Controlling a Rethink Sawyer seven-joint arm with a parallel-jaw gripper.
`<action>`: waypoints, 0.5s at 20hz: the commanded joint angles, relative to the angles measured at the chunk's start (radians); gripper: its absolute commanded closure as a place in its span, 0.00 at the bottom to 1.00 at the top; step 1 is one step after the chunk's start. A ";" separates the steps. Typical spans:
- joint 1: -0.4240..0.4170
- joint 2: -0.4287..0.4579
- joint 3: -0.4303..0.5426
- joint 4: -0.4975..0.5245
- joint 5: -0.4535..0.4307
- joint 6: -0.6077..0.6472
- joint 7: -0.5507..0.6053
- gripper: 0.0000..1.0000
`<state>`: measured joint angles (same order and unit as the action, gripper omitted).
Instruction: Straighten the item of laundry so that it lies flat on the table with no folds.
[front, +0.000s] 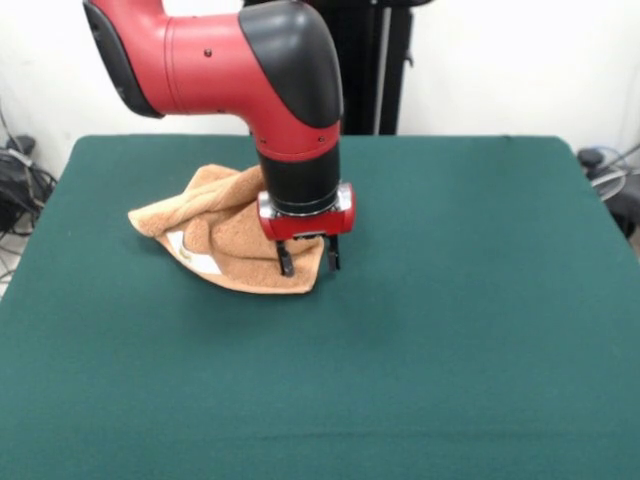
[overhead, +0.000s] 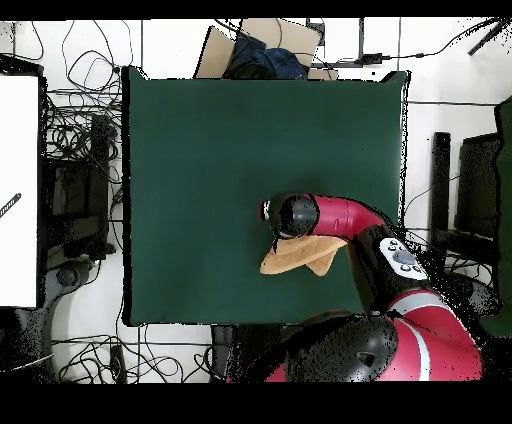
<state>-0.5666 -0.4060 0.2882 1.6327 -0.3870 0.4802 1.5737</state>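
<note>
Hand (front: 308, 259) over crumpled terry towel (front: 215, 225)

White wall (front: 520, 60); tangled cables (overhead: 75, 130) on pale floor (overhead: 170, 40)

I work in what looks like a robotics lab. My surface (front: 480, 330), covered in dark green cloth, is the centre of it, standing on a pale floor against a plain white wall (front: 520, 60). Tangled black cables (overhead: 75, 130) sprawl over the floor beside the surface, among dark boxes of equipment (overhead: 75, 205). A black post (front: 385, 65) rises behind the surface, and an open cardboard box (overhead: 262, 48) sits just past one edge. My red arm (front: 220, 55) reaches over the surface.
</note>
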 joint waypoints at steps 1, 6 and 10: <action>0.014 0.076 -0.026 -0.067 -0.038 -0.077 0.089 0.00; 0.023 0.080 -0.033 -0.069 -0.041 -0.083 0.097 1.00; 0.046 0.068 -0.058 -0.073 -0.040 -0.072 0.113 1.00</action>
<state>-0.5624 -0.3981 0.2673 1.6102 -0.3861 0.4807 1.5737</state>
